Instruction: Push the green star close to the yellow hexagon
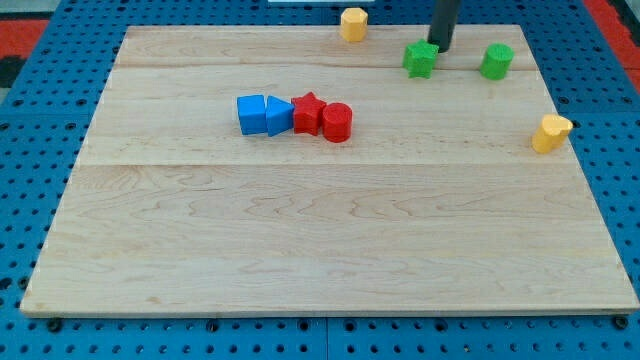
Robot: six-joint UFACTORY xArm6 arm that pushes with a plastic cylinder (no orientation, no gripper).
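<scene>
The green star (421, 59) lies near the view's top, right of centre. The yellow hexagon (353, 23) sits at the board's top edge, up and to the left of the star. My tip (440, 46) stands just right of and above the star, touching or almost touching its upper right side. The rod rises out of the view's top.
A green cylinder (496, 61) lies right of the star. A yellow block (550, 133) sits at the right edge. A blue cube (251, 114), blue triangle (278, 117), red star (309, 112) and red cylinder (337, 122) form a row left of centre. The wooden board (320, 240) lies on blue pegboard.
</scene>
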